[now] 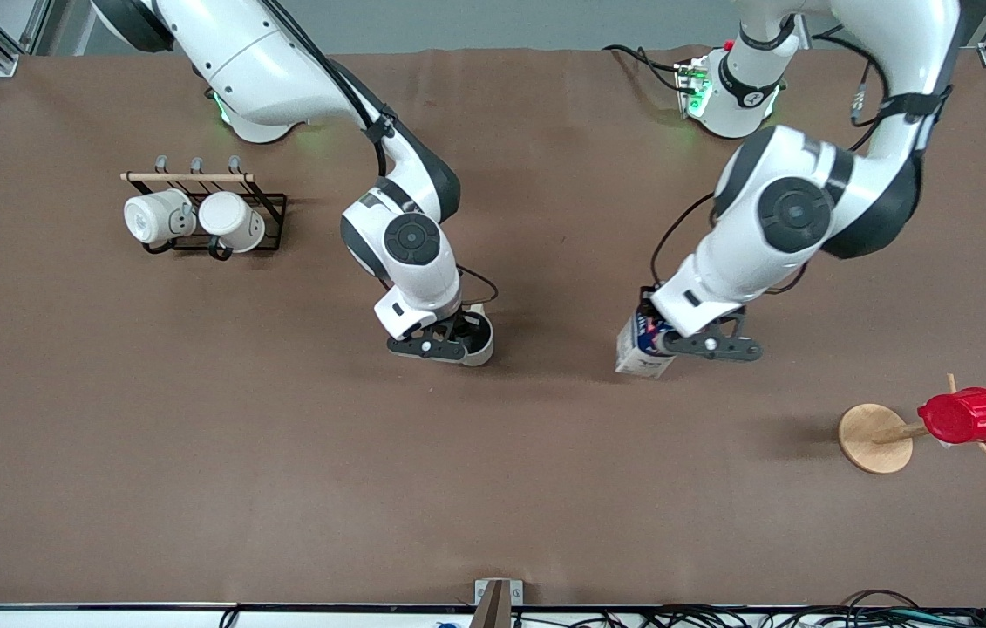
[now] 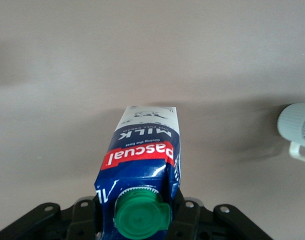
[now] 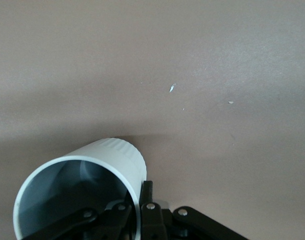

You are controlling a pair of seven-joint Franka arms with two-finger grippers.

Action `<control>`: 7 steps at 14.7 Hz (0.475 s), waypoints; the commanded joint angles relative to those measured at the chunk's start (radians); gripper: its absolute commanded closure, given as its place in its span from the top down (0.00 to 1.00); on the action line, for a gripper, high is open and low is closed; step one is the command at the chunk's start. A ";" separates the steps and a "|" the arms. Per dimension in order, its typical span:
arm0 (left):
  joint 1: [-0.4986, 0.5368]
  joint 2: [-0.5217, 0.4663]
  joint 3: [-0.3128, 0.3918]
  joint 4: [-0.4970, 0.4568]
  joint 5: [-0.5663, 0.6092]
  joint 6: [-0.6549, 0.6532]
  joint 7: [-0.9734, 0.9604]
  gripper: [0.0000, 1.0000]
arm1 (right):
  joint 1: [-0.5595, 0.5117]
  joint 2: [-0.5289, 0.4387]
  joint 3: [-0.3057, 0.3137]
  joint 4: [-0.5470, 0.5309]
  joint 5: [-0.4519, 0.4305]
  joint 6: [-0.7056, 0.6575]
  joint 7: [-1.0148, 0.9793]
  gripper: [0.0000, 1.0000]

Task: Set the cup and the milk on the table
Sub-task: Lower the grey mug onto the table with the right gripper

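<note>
Both are mid-table, gripped near the top so the bottoms land flat. Left gripper clamps the milk by its cap end; right gripper pinches the cup rim, on the table.

the front view looks down from high across the desk, facing the arm bases along its top edge, and takes in the whole brown surface. the left wrist view sits close above the left tool, looking along the milk carton to the desk. the right wrist view looks past the right tool into the mug. that mug also shows at the left wrist view's edge.
</note>
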 commanded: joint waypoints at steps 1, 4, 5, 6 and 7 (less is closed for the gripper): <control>-0.051 0.091 -0.001 0.112 0.026 -0.038 -0.064 0.25 | -0.008 -0.006 0.008 0.012 -0.029 -0.014 0.028 1.00; -0.138 0.125 0.010 0.141 0.038 -0.043 -0.128 0.27 | -0.012 -0.008 0.008 0.010 -0.029 -0.016 0.026 1.00; -0.158 0.129 0.010 0.146 0.053 -0.045 -0.153 0.27 | -0.012 -0.008 0.008 0.010 -0.028 -0.016 0.026 1.00; -0.180 0.133 0.008 0.148 0.064 -0.045 -0.180 0.27 | -0.017 -0.014 0.008 0.007 -0.028 -0.028 0.022 1.00; -0.186 0.149 0.008 0.152 0.064 -0.045 -0.206 0.27 | -0.028 -0.041 0.008 0.006 -0.028 -0.069 0.016 1.00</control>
